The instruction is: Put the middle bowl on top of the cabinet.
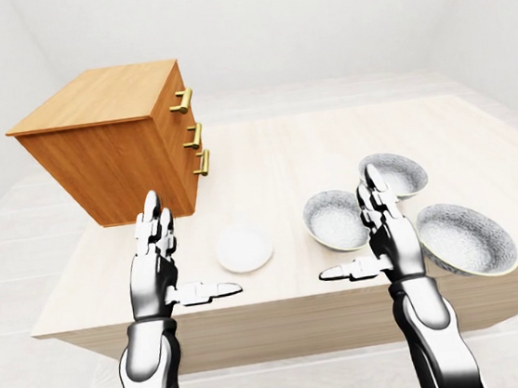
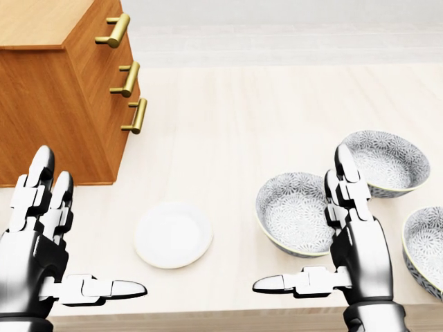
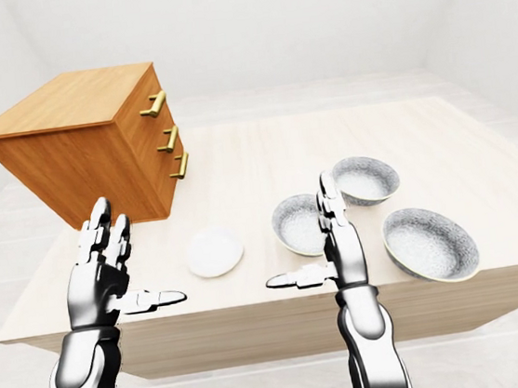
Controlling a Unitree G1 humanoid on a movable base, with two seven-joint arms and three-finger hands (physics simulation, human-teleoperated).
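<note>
A: What does the bench (image 1: 265, 165) look like?

B: A pale wood top with a light grain, set in a plain white room with white walls and a pale planked floor (image 1: 20, 231). A wooden cabinet (image 1: 107, 136) with three brass handles stands at the upper left of the left-eye view, its top bare.

A: And the bowls?

B: Three patterned grey bowls sit apart from one another on the right. The middle bowl (image 2: 296, 211) rests on the bench between the far bowl (image 2: 384, 161) above it and the near bowl (image 2: 426, 249) at the right edge of the head view. A small white plate (image 2: 173, 234) lies to its left, below the cabinet.

A: The hands?

B: Both are raised over the near edge of the bench. The left hand (image 2: 38, 249) has its fingers released and pointing up, thumb stretched inward, holding nothing. The right hand (image 2: 349, 238) is the same, spread and empty, and in the head view it overlaps the right rim of the middle bowl.
</note>
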